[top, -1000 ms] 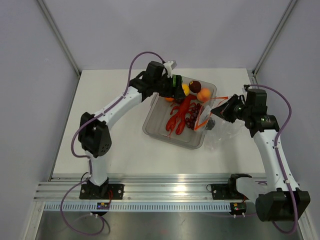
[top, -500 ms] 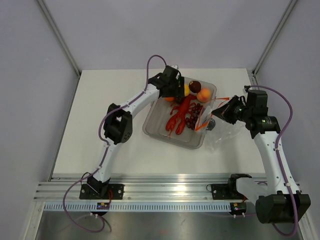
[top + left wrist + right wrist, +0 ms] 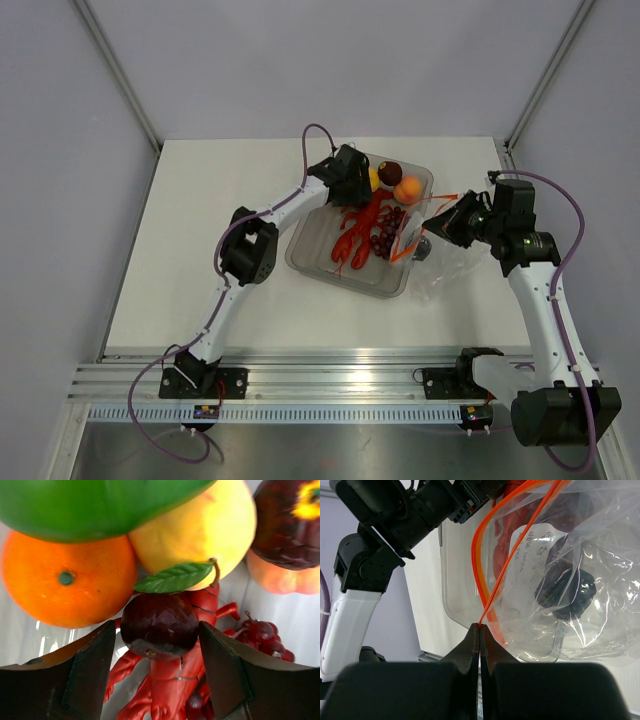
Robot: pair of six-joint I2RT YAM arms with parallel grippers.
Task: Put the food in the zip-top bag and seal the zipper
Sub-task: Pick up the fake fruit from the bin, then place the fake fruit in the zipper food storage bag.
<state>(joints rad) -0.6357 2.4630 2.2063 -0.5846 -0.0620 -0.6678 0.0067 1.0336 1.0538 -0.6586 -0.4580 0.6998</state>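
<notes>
The food lies in a clear tray (image 3: 308, 255): red lobster (image 3: 358, 235), grapes (image 3: 385, 238), peach (image 3: 407, 190) and a dark fruit (image 3: 390, 172). My left gripper (image 3: 352, 186) reaches into the tray's far end. In the left wrist view it (image 3: 157, 630) is open, one finger on each side of a dark plum (image 3: 159, 625) that rests on the lobster (image 3: 170, 685), below the orange (image 3: 65, 580), yellow fruit (image 3: 200, 530) and green pepper (image 3: 90, 500). My right gripper (image 3: 480, 627) is shut on the zipper (image 3: 478, 575), holding the zip-top bag (image 3: 590, 540) open beside the tray.
The zip-top bag (image 3: 440, 262) hangs at the tray's right edge, and a dark rounded thing (image 3: 567, 592) shows through its plastic. Grapes (image 3: 262, 635) and peach (image 3: 280, 577) lie just right of my left fingers. White table (image 3: 200, 250) spreads to the left of the tray.
My left arm has stretched further over the tray and brought its gripper down around the dark plum, jaws slightly narrower. The right arm and the bag have stayed put.
</notes>
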